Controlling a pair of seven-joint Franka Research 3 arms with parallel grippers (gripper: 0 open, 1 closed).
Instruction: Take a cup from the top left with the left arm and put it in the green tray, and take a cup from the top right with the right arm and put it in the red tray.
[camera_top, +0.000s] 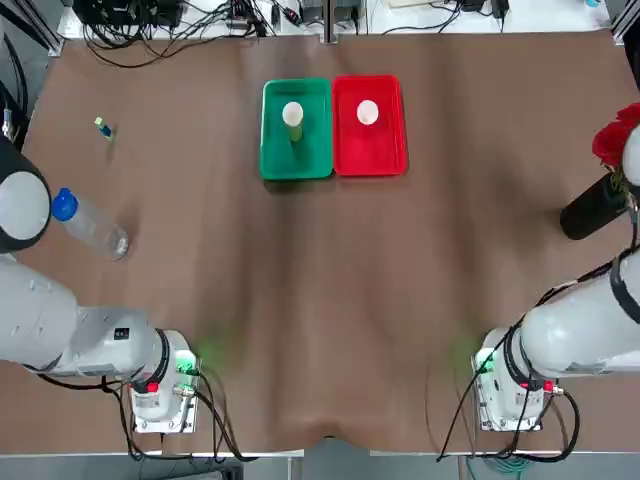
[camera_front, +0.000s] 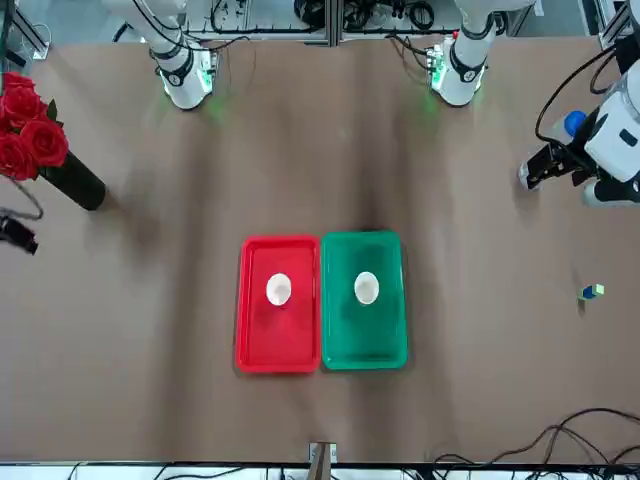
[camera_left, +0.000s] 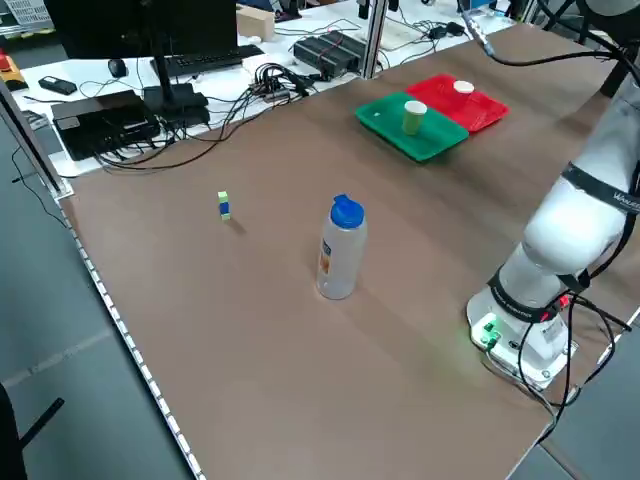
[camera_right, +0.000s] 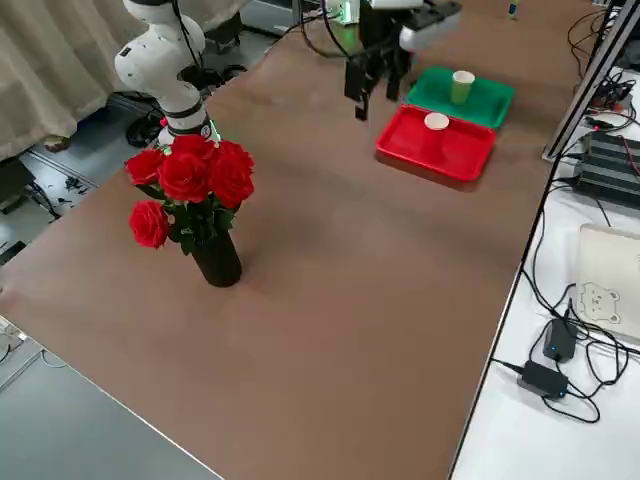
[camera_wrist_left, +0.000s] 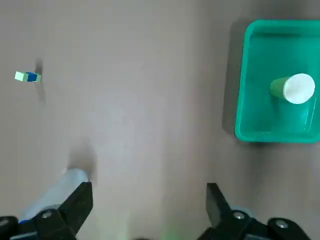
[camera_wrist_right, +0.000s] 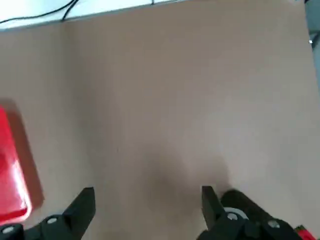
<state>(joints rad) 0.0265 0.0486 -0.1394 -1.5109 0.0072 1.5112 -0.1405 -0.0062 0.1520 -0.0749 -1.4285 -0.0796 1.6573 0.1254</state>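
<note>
Both cups sit trayed; left gripper (camera_wrist_left: 150, 200) and right gripper (camera_wrist_right: 147, 202) hang apart, empty; a swing risks clipping the rose vase (camera_top: 593, 207).

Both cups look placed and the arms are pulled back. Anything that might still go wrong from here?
1. The water bottle stands close under the left arm's open jaws, so a swing could knock it rolling.
2. The vase of roses stands near the right arm; a sweep might tip it.
3. The yellow-green cup stands upright in the green tray; a bump could topple it.
</note>
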